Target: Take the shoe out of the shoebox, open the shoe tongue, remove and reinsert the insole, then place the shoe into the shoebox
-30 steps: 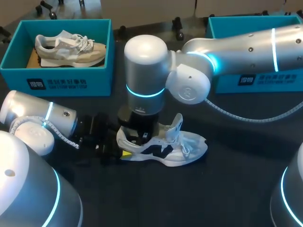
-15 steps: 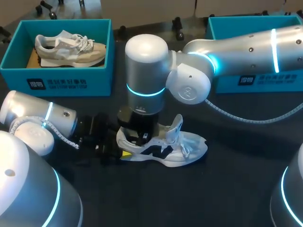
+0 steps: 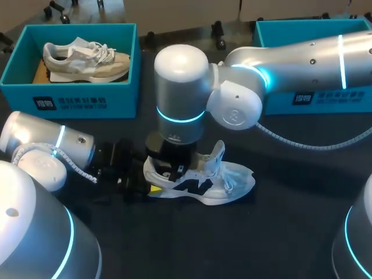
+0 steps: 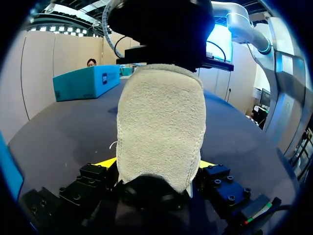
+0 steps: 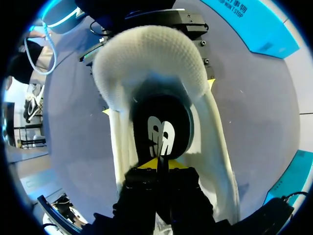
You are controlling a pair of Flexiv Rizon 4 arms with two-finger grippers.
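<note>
A white shoe (image 3: 226, 180) with black side marks lies on the dark table, toe to the right, tongue (image 3: 218, 152) raised. My left gripper (image 3: 150, 187) holds its fuzzy heel (image 4: 161, 127) from both sides, with the yellow fingertips (image 4: 108, 162) wide apart against it. My right gripper (image 3: 174, 172) points straight down into the shoe's opening. In the right wrist view its tips (image 5: 161, 164) are pinched together on the black insole (image 5: 164, 125) with a white logo. The teal shoebox (image 3: 279, 35) at the back right is mostly hidden by my right arm.
A second teal shoebox (image 3: 81, 102) at the back left holds a beige and white shoe (image 3: 87, 58). My right arm's cable (image 3: 302, 145) runs over the table to the right of the shoe.
My right arm's wrist has edged slightly to the right above the shoe. The shoe and my left gripper have kept still.
</note>
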